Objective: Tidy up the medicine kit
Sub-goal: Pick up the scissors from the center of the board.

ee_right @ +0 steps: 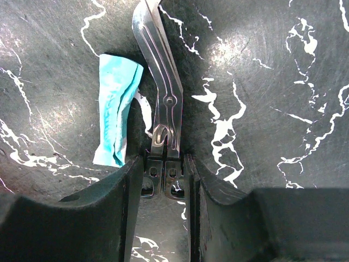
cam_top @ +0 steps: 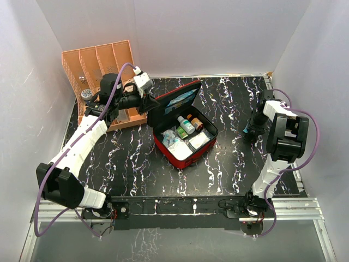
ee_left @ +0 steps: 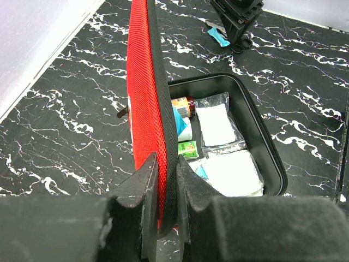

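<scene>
The red medicine kit point(cam_top: 182, 155) lies open in the middle of the table, with small bottles point(cam_top: 188, 124) and white pouches point(cam_top: 198, 141) in its black base. Its lid point(ee_left: 143, 82) stands upright, and my left gripper point(ee_left: 168, 164) is shut on the lid's black-edged rim. At the right, my right gripper point(ee_right: 163, 164) points down at the table. Its jaws are partly open on both sides of a pair of black-handled metal scissors point(ee_right: 163, 82) lying flat. A teal packet point(ee_right: 115, 117) lies just left of the blades.
An orange slotted rack point(cam_top: 101, 71) stands at the back left, behind my left arm, with a round grey object point(cam_top: 86, 94) in it. White walls close in the table on three sides.
</scene>
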Controlling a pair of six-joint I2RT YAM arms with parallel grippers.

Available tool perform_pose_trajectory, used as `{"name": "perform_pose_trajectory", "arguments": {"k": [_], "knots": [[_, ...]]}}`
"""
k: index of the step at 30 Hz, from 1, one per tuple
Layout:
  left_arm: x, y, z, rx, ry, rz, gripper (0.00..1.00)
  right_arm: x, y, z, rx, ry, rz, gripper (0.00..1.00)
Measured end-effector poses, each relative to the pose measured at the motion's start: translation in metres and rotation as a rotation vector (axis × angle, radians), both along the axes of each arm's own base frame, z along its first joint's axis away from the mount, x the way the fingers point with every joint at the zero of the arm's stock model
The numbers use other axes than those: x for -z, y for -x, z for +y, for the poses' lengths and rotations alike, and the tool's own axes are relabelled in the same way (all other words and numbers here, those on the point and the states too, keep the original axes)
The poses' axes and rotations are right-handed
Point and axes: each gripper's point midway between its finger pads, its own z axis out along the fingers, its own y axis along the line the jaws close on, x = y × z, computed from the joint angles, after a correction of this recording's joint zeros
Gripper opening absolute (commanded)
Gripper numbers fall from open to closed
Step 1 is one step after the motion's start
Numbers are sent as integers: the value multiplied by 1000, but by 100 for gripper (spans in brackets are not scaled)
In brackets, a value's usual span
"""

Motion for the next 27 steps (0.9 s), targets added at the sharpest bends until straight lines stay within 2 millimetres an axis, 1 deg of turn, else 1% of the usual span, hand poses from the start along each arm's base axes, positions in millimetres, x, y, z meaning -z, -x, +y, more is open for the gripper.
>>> {"name": "perform_pose_trajectory", "arguments": {"k": [19, 20, 21, 22, 23, 27], "knots": [[0, 1, 0, 6, -2, -3, 0, 0, 1, 0, 0, -1, 4, 33], [0, 1, 0, 7, -1, -3, 0, 0, 1, 0, 0, -1, 5, 67], [0, 1, 0, 8, -1, -2, 0, -1, 1, 0, 0, -2, 6, 26], [0, 1, 0, 8, -1, -2, 0, 0, -1, 0, 0, 1, -1, 24], [0, 1, 0, 9, -1, -2, 0, -1, 1, 0, -7, 0, 10, 28], [1, 2, 0, 12, -1, 0, 0, 0, 14, 4, 25, -19, 75, 29]]}}
